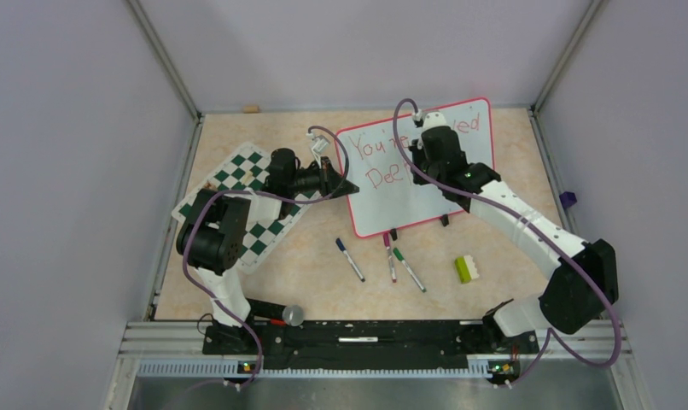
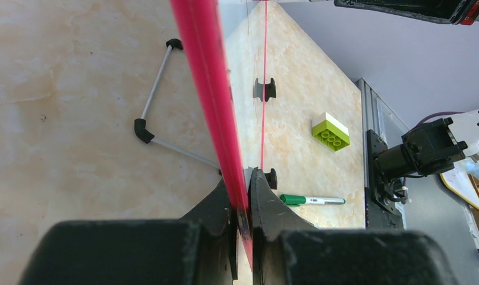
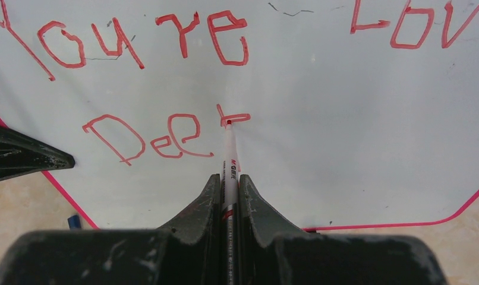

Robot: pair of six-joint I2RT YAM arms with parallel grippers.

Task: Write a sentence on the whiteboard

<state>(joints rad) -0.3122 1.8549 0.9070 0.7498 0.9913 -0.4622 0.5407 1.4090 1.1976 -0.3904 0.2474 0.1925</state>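
On the whiteboard [image 3: 356,154]: glossy white, pink-red frame, bore red handwriting.
Right gripper [image 3: 228,181]: closed around marker [image 3: 229,145], tip touched whiteboard.
Left gripper [image 2: 242,187]: pinched whiteboard's frame.

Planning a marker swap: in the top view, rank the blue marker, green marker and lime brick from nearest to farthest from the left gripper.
1. The blue marker, toward the bases from the left gripper.
2. The green marker, further right.
3. The lime brick, farthest right.
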